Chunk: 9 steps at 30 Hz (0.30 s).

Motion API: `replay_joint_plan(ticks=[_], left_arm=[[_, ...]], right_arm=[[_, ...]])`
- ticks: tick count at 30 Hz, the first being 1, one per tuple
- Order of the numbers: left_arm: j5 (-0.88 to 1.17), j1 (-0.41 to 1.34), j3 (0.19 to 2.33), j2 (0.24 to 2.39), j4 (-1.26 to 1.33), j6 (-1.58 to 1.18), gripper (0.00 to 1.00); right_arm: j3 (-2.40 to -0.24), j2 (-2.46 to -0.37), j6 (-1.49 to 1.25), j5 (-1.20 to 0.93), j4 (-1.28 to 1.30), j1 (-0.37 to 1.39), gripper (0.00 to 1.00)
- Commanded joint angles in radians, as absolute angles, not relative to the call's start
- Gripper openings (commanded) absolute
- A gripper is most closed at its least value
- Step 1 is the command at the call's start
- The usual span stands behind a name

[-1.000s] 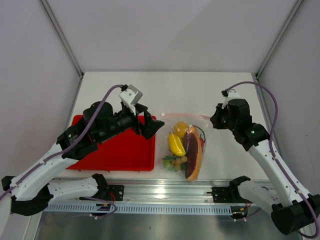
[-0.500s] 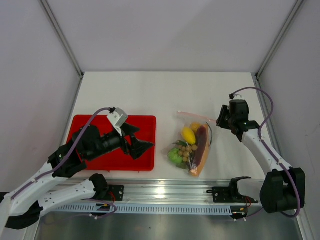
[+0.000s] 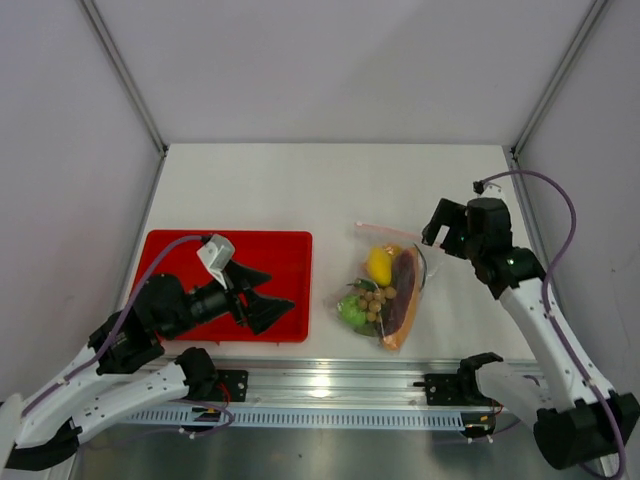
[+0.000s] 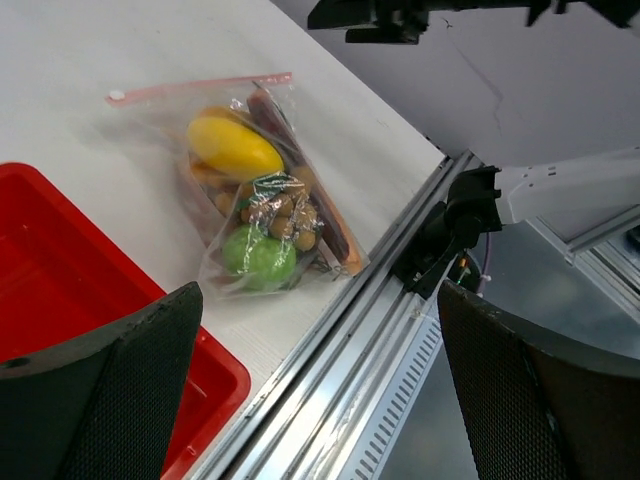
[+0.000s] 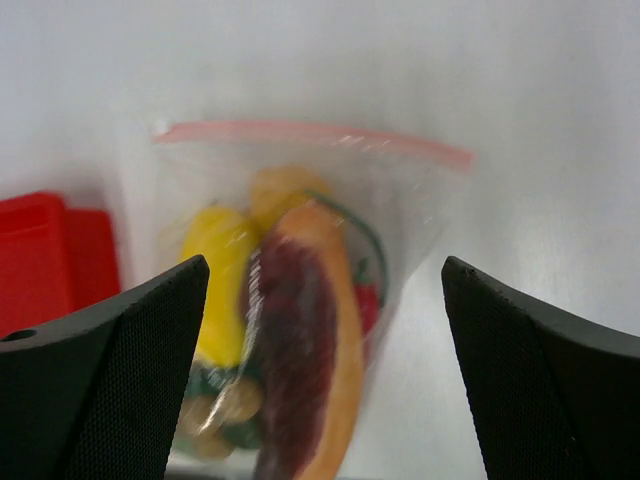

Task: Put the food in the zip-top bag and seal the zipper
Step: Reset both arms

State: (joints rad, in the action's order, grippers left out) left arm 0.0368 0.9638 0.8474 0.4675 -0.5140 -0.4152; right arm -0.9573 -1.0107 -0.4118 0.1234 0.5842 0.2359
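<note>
Right tool [image 3: 441, 238] spread near zip-top bag [image 3: 392, 292], left tool [image 3: 272, 292] over red tray [image 3: 290, 248]

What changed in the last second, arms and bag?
The right claw let go of the far right corner of the zip-top bag, opened and backed off a little. The left claw, open throughout, pulled back over the red tray toward its base. The bag ended slightly further right. Unchanged: food inside the bag, zipper along its far edge, tray in place.
</note>
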Motion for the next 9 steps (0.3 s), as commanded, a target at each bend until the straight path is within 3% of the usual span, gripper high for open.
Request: replay_joint_plan(ticks=[1, 5, 9], left_arm=[[0.084, 0.960, 0.755, 0.422, -0.425, -0.529, 1.00], [0.119, 0.959, 0.565, 0.312, -0.322, -0.652, 0.99], [0.179, 0.960, 0.453, 0.200, -0.220, -0.689, 0.99]], right_arm=[[-0.982, -0.866, -0.627, 0.185, 0.800, 0.378, 0.99], [-0.974, -0.747, -0.741, 0.313, 0.961, 0.550, 0.99], [-0.924, -0.589, -0.778, 0.302, 0.953, 0.641, 1.00]])
